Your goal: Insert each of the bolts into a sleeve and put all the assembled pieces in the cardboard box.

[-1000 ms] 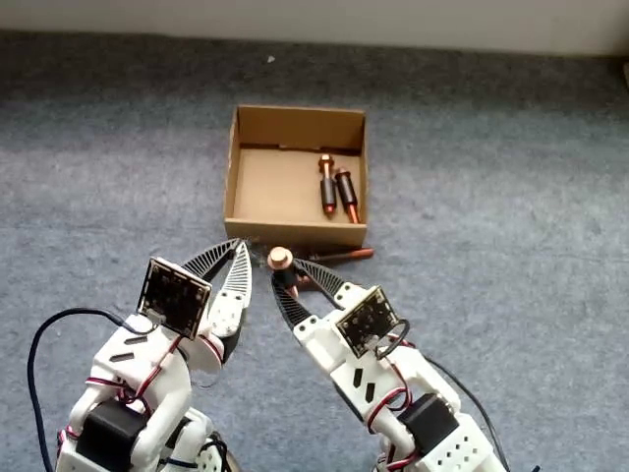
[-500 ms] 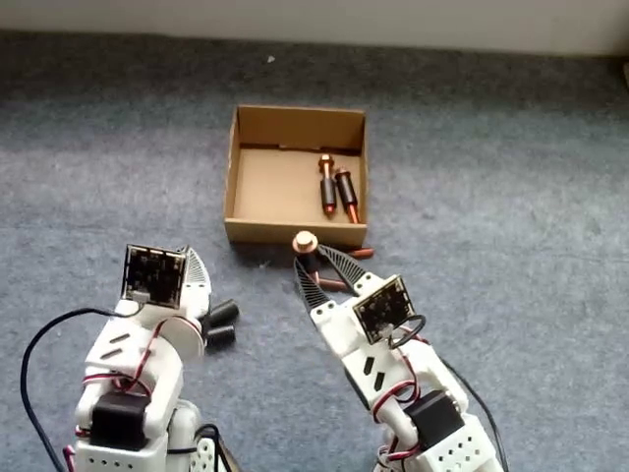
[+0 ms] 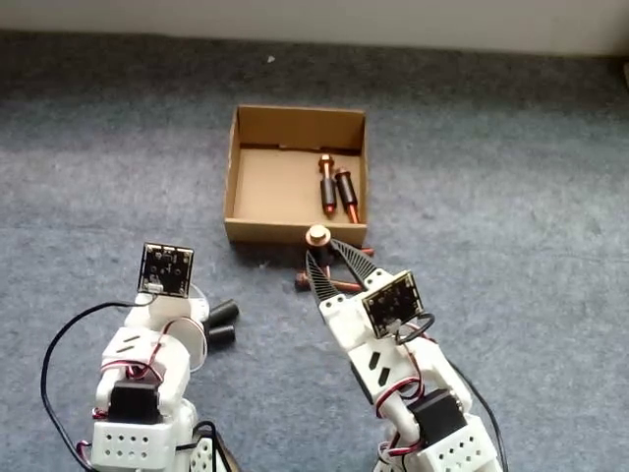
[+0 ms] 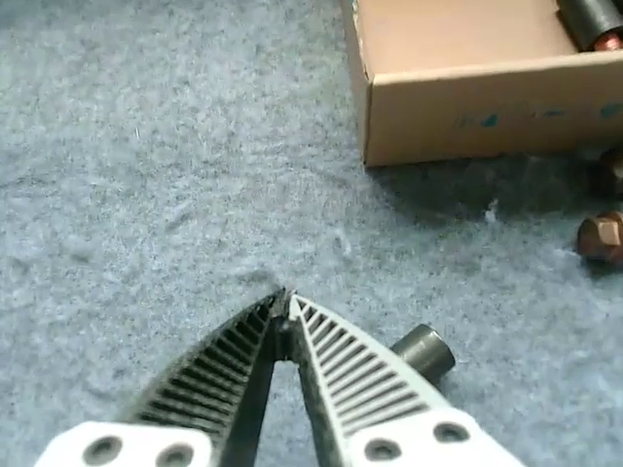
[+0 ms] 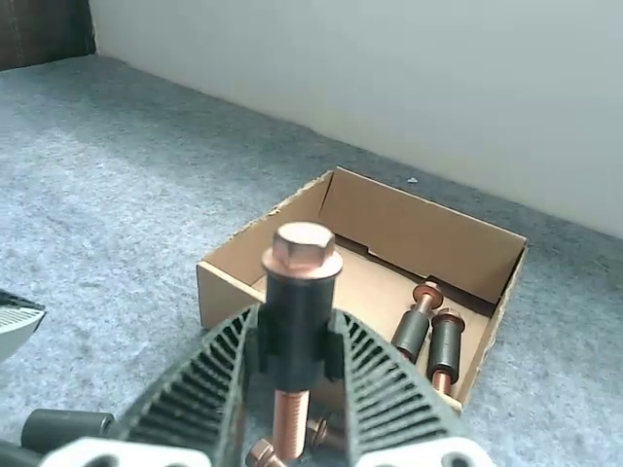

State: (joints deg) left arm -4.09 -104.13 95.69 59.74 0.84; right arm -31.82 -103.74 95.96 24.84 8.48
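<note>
The right claw (image 5: pixel 292 326) clamps an upright sleeved bolt (image 5: pixel 303 255) at the box (image 3: pixel 257 232) front wall; released here, it might fall outside; the left claw (image 4: pixel 284 300) is clenched, empty.

Grey carpet (image 3: pixel 511 197): cardboard box (image 3: pixel 295 233), two loose sleeves (image 3: pixel 224 314), loose bolts (image 4: pixel 599 238) near box.
</note>
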